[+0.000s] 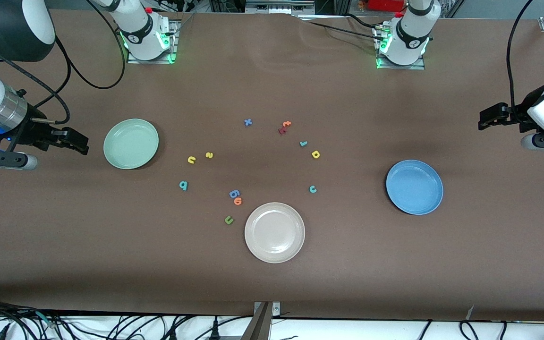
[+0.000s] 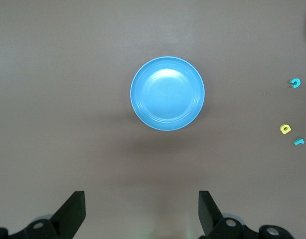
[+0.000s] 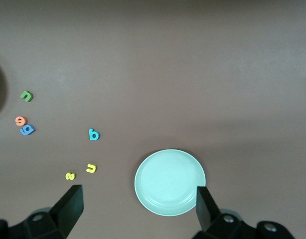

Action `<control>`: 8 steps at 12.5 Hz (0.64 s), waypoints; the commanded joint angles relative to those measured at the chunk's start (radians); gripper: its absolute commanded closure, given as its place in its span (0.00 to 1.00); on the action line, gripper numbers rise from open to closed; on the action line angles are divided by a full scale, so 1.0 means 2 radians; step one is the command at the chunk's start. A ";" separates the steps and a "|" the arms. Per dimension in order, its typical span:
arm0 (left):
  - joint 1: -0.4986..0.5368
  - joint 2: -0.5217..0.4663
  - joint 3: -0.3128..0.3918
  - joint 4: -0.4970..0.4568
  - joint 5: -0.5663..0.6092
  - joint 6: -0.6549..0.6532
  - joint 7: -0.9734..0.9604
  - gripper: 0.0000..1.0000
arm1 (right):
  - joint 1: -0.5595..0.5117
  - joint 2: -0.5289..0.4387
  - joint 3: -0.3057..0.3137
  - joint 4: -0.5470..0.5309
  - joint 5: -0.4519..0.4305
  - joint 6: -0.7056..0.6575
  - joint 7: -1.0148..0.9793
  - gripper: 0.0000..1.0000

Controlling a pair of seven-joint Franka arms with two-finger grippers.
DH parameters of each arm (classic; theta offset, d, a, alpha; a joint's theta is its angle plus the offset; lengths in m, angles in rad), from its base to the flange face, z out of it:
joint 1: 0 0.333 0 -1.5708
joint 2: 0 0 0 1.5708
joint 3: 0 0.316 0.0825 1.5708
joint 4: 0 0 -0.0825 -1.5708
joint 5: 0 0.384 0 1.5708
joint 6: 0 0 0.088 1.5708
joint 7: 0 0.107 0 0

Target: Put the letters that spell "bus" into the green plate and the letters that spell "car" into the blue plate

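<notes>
The green plate [image 1: 131, 143] lies toward the right arm's end and the blue plate [image 1: 414, 186] toward the left arm's end; both hold nothing. Between them lie the teal b [image 1: 183, 185], yellow u [image 1: 191, 160], yellow s [image 1: 209, 155], teal c [image 1: 313, 189], yellow a [image 1: 315, 154] and teal r [image 1: 303, 143]. My right gripper [image 1: 71, 140] hovers open beside the green plate [image 3: 170, 182]. My left gripper [image 1: 489, 117] hangs open at the table's end past the blue plate [image 2: 167, 93]. Neither holds anything.
A beige plate [image 1: 274, 232] sits nearer the front camera, midway along the table. Beside it lie a dark green u [image 1: 228, 219], an orange e [image 1: 238, 201] and a blue 6-like letter [image 1: 234, 193]. A blue x [image 1: 248, 122], an orange t [image 1: 286, 124] and a dark red letter [image 1: 282, 130] lie nearer the bases.
</notes>
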 commanded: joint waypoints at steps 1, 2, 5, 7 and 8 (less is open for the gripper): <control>-0.002 -0.001 0.001 -0.001 0.003 -0.003 0.006 0.00 | 0.001 -0.003 -0.001 -0.004 0.004 -0.002 0.007 0.01; -0.003 -0.001 0.001 -0.001 0.003 -0.004 0.006 0.00 | 0.001 -0.003 -0.001 -0.004 0.004 0.000 0.007 0.01; -0.003 -0.002 0.001 -0.001 0.003 -0.003 0.006 0.00 | 0.002 -0.005 -0.001 -0.012 0.004 0.000 0.008 0.00; -0.003 -0.001 0.001 -0.001 0.003 -0.003 0.006 0.00 | 0.002 -0.006 -0.001 -0.012 0.004 -0.002 0.007 0.01; -0.003 -0.001 0.000 -0.001 0.003 -0.003 0.006 0.00 | 0.002 -0.005 -0.001 -0.011 0.005 -0.009 0.007 0.01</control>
